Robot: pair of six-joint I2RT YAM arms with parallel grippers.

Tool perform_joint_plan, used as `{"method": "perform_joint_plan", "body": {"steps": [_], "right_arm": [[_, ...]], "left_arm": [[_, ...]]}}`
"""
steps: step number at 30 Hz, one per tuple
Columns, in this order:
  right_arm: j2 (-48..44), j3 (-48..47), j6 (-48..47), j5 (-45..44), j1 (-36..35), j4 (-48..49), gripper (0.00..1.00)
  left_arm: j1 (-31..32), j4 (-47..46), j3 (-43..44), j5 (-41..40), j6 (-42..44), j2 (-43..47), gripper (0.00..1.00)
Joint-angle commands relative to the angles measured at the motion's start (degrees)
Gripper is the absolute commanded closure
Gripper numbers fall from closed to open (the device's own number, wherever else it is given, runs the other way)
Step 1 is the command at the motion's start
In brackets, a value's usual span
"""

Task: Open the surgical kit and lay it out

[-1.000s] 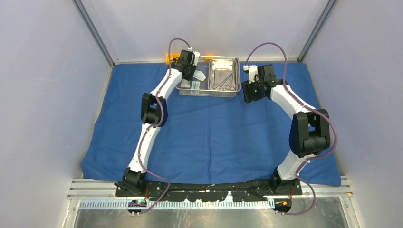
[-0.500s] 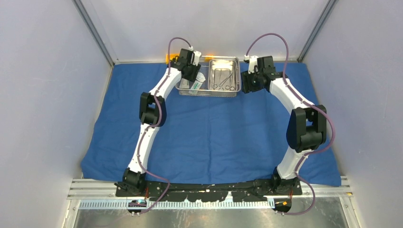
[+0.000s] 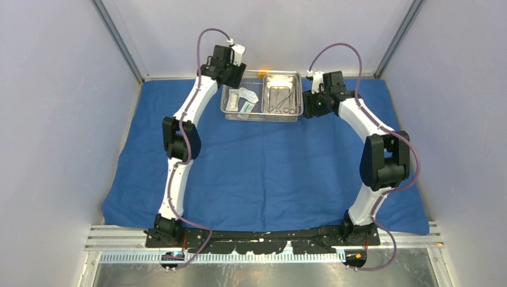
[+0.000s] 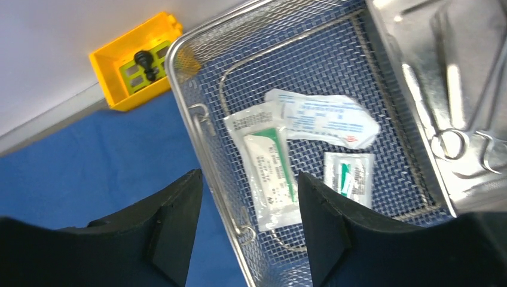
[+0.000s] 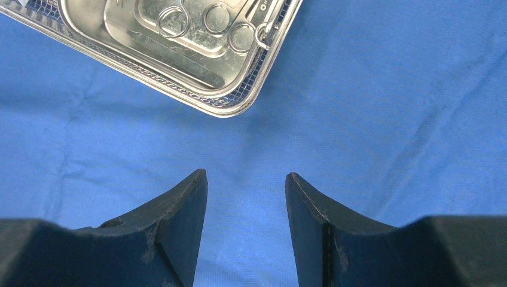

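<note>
The large blue cloth wrap (image 3: pixel 263 161) lies spread flat over the table. At its back stands the steel mesh basket (image 3: pixel 260 119). Three white-green packets (image 3: pixel 242 100) lie in the basket's left half and the solid steel tray (image 3: pixel 283 79) sits in its right half. Scissors and forceps (image 3: pixel 281 106) rest in the tray. My left gripper (image 4: pixel 248 174) hangs open above the basket's left rim (image 4: pixel 197 113), with nothing between its fingers. The long packet (image 4: pixel 269 173) lies just below it. My right gripper (image 5: pixel 245 174) is open over bare cloth beside the basket's right front corner (image 5: pixel 239 107).
An orange block (image 4: pixel 134 60) sits against the back wall just left of the basket. Walls close in the table at the back and both sides. The instruments' finger rings (image 5: pixel 173 21) lie near the tray's right front end.
My left gripper has opened and lifted up and back-left out of the basket, leaving the packets lying inside. My right gripper has moved back toward the basket's right side.
</note>
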State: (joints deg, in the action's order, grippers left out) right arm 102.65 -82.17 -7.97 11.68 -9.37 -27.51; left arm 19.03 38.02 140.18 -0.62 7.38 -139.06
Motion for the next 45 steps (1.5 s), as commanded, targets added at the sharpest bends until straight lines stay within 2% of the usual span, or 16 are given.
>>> {"method": "perform_joint_plan", "body": {"steps": [1, 7, 11, 18, 25, 32, 35, 45], "right_arm": [[0.0, -0.4, 0.1, 0.8, 0.0, 0.3, 0.45], [-0.5, 0.5, -0.3, 0.7, 0.0, -0.2, 0.45], [-0.9, 0.8, -0.4, 0.9, 0.0, -0.9, 0.45], [-1.7, 1.1, -0.7, 0.8, 0.0, -1.4, 0.45], [-1.5, 1.1, -1.1, 0.9, 0.0, -2.2, 0.45], [-1.4, 0.9, -1.3, 1.1, -0.1, -2.8, 0.45], [-1.3, 0.8, -1.3, 1.1, 0.0, -2.8, 0.45], [-0.6, 0.2, -1.6, 0.6, 0.0, -3.7, 0.45]], "left_arm": [[-3.1, 3.7, 4.5, -1.2, -2.8, -4.8, 0.37], [-3.5, 4.3, 4.8, -0.5, -5.1, -8.1, 0.36], [-3.7, 4.7, 4.3, -1.7, -5.1, -9.0, 0.40], [-6.3, 4.6, -2.0, 2.7, -7.1, -5.4, 0.69], [-12.0, 4.9, -8.2, 5.9, -9.6, 0.3, 1.00], [-18.6, 2.9, -18.1, 5.0, -7.7, 7.9, 1.00], [-23.6, 1.6, -20.9, 4.7, -5.9, 9.6, 1.00], [-28.4, 3.2, -18.4, 3.5, -3.3, 6.0, 1.00]]}}
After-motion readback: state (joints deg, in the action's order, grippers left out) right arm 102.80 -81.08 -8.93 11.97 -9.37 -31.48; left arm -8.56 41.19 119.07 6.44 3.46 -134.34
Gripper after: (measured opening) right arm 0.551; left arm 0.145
